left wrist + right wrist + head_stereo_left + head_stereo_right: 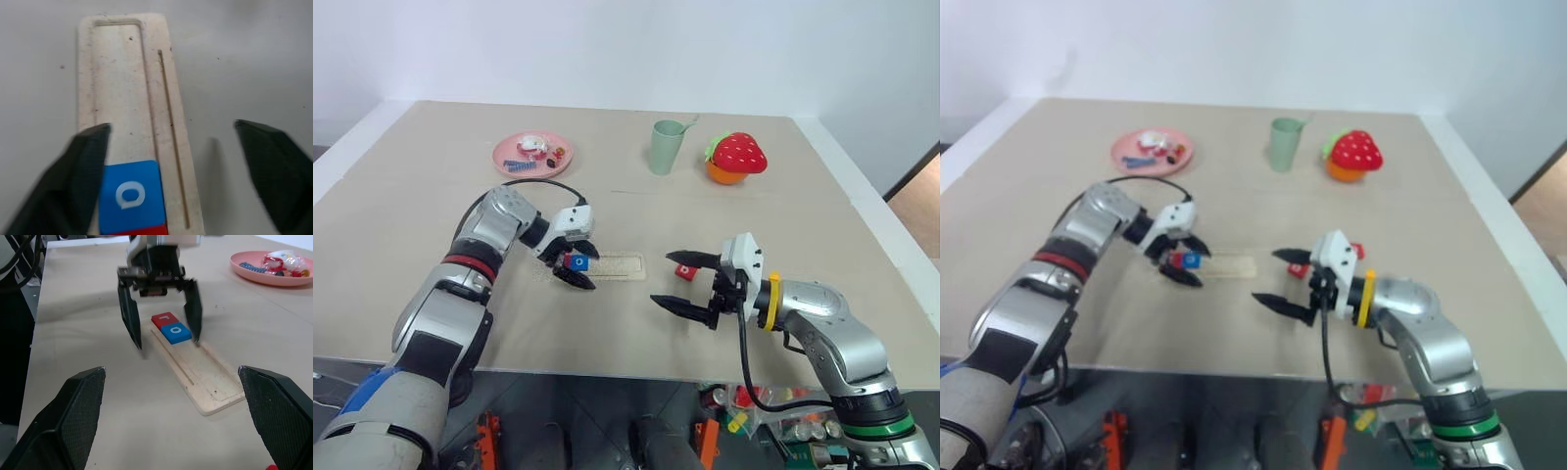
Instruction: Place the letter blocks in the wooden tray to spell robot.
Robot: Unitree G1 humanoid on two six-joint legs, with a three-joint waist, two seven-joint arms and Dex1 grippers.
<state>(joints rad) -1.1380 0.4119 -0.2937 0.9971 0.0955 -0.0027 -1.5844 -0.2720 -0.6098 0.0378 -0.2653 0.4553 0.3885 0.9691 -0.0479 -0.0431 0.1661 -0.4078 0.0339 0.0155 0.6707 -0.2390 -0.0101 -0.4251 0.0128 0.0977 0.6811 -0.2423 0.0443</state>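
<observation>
Pale wooden tray (210,377) holds red r (163,318), blue o (175,332).

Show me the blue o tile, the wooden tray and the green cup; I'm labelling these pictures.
blue o tile (130,195): left wrist view, on its white letter.
wooden tray (215,377): right wrist view, bare groove near the free end.
green cup (665,149): left eye view, middle of its side wall.

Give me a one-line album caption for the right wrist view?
The open left gripper hovers over the red r block and blue o block seated in the wooden tray.
</observation>
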